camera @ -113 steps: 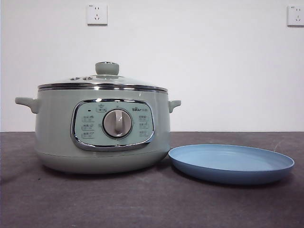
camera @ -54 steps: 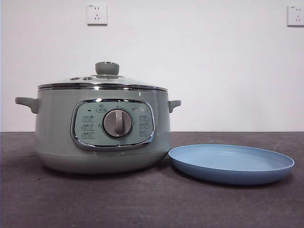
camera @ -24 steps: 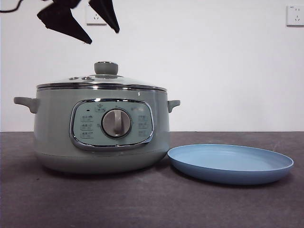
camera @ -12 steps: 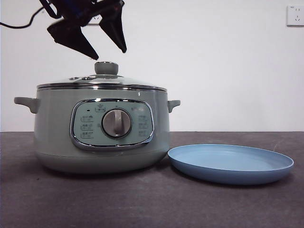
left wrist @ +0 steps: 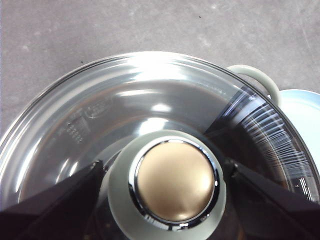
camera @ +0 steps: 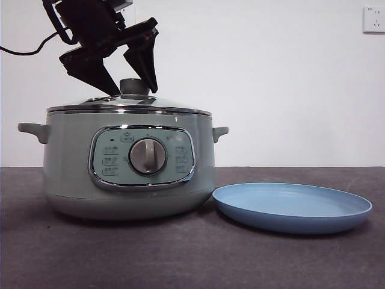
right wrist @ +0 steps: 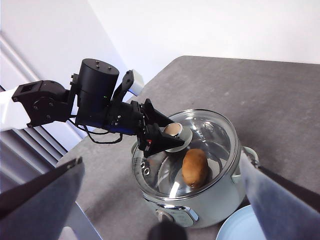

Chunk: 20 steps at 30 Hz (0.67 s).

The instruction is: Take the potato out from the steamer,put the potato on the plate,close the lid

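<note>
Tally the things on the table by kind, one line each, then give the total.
Steamer: 1
Lid: 1, on the steamer
Potato: 1, inside under the lid
Plate: 1
Total: 4
The left gripper, open around the lid's knob, is not counted.

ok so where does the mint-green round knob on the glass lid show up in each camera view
Front view: the mint-green round knob tops the domed glass lid, between the left gripper's open jaws.
Left wrist view: knob fills the lower centre, a jaw on each side.
Right wrist view: knob at picture centre, beside the orange-brown potato under the glass.
Shared landmark: the light-blue plate.
</note>
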### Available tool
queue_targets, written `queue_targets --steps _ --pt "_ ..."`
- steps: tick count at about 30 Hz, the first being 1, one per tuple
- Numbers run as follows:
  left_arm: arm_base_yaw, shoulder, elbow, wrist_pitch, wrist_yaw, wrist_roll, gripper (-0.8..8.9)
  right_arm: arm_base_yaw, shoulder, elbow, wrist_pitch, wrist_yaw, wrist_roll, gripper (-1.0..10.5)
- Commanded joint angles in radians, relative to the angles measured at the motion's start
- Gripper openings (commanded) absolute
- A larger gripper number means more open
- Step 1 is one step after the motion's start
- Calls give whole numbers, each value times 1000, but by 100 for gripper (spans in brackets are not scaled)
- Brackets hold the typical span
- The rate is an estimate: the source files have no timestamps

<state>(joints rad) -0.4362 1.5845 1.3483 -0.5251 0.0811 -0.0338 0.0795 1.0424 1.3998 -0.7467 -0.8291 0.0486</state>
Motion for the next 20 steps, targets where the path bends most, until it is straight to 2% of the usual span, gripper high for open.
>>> queue_targets --steps 1,4,13,20 --pt "-4 6 1 1 -2 19 203 3 5 6 5 2 6 653" --pt "-3 6 1 2 -2 43 -22 3 7 6 5 2 6 653" --pt "-3 3 41 18 -2 43 -8 3 7 6 11 2 3 653" --pt "-3 2 264 -140 -1 64 -8 3 8 6 21 1 3 653"
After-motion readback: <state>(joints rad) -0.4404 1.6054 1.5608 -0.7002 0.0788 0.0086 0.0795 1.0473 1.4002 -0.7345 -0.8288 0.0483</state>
